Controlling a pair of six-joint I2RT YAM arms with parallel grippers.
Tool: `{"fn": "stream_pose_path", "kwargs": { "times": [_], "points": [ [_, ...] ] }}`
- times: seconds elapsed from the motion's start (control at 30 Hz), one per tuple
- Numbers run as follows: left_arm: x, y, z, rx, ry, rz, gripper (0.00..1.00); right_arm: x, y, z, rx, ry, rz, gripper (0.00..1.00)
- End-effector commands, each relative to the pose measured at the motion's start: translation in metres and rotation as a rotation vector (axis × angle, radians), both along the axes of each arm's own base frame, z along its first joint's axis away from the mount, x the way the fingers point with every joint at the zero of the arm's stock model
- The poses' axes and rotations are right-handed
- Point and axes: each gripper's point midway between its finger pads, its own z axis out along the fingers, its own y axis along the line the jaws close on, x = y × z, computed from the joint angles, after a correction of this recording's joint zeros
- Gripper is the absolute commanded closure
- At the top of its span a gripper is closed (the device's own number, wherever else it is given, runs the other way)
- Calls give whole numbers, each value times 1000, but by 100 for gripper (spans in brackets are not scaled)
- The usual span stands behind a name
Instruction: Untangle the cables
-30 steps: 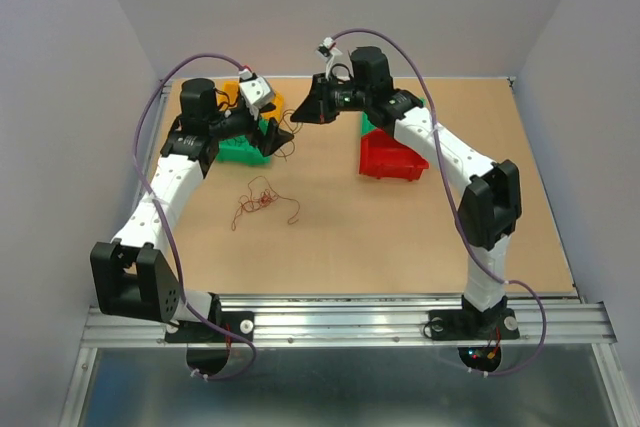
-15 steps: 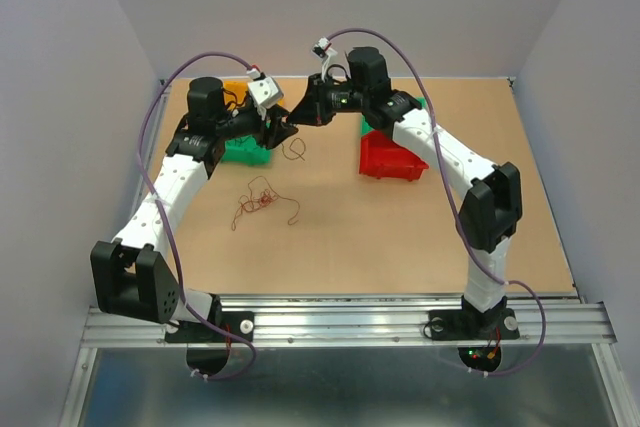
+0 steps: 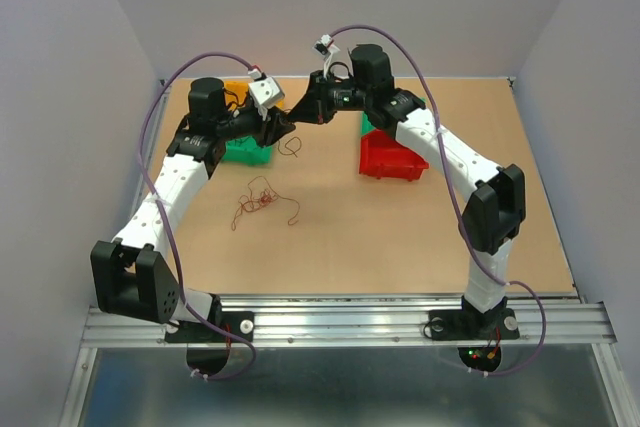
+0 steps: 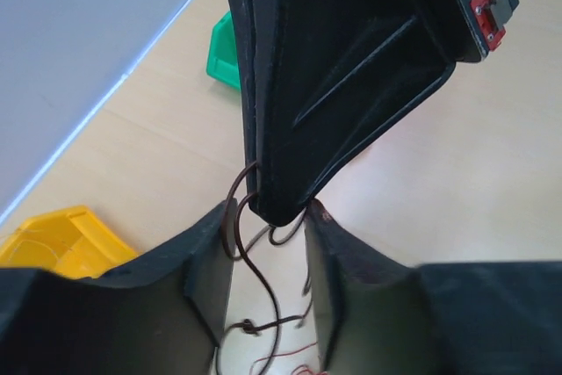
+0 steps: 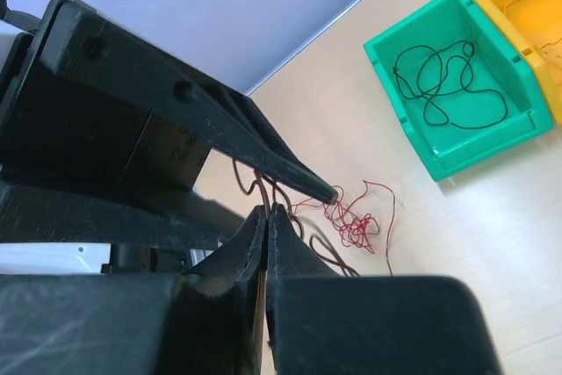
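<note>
The cables lie as a small red wad on the table in the top view, also visible as the red wad in the right wrist view. A thin brown wire hangs above the table from my right gripper, which is shut on it. In the right wrist view the brown wire comes out of the pressed fingertips. My left gripper has met the right one. Its fingers stand apart on either side of the right gripper's tip and the dangling brown wire, pinching nothing.
A green bin and a yellow bin stand under the left arm. A red bin sits under the right arm. In the right wrist view the green bin holds a black wire.
My left gripper moved right to meet the right gripper, and its jaws narrowed around the hanging brown wire. The right gripper shifted slightly left. The red wad stayed put.
</note>
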Motion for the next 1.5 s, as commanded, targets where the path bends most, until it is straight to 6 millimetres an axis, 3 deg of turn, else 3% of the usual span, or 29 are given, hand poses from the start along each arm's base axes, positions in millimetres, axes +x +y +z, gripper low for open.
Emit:
{"fn": "stream_pose_path", "kwargs": {
  "times": [0.0,0.03,0.07,0.1,0.2,0.23,0.3,0.33,0.4,0.6,0.8,1.0,1.1,1.13,1.2,1.23,1.4,1.47],
  "points": [
    [-4,-3,27,-18,-71,-20,64,-15,-2,43,68,-90,32,98],
    [-4,-3,28,-19,-70,-20,71,-15,-2,41,65,-87,28,93],
    [-4,-3,27,-18,-65,-20,89,-15,-3,41,63,-88,19,90],
    [-4,-3,26,-14,-63,-14,97,-13,-3,39,60,-86,11,87],
    [-1,-1,20,5,-35,-3,100,-11,-6,40,58,-89,-13,75],
    [-1,0,18,10,-29,1,100,-10,-6,38,54,-86,-25,57],
    [3,4,14,26,-16,37,100,-5,-12,35,39,-82,-90,47],
    [7,7,13,31,-14,58,100,-2,-16,35,36,-84,-122,36],
    [18,17,11,38,-17,144,100,10,-26,30,18,-83,-224,29],
    [54,49,27,-4,-83,266,100,22,-57,23,4,-87,-417,27],
    [78,62,9,49,-100,241,100,19,-74,5,-2,-52,-483,27],
    [107,95,-29,137,-116,241,100,15,-80,-8,-20,-37,-491,27],
    [113,97,-37,165,-126,232,100,12,-80,-11,-24,-30,-483,27],
    [128,120,-54,211,-135,270,100,10,-79,-15,-26,-19,-477,27],
    [134,124,-54,211,-145,284,100,10,-79,-15,-24,-14,-476,27],
    [139,126,-65,214,-128,283,100,10,-79,-16,-26,-12,-473,27],
    [143,132,-84,230,-83,276,99,13,-76,-19,-30,-10,-468,27],
    [140,137,-86,252,-82,278,90,14,-74,-21,-33,-8,-463,27]
  ]
}}
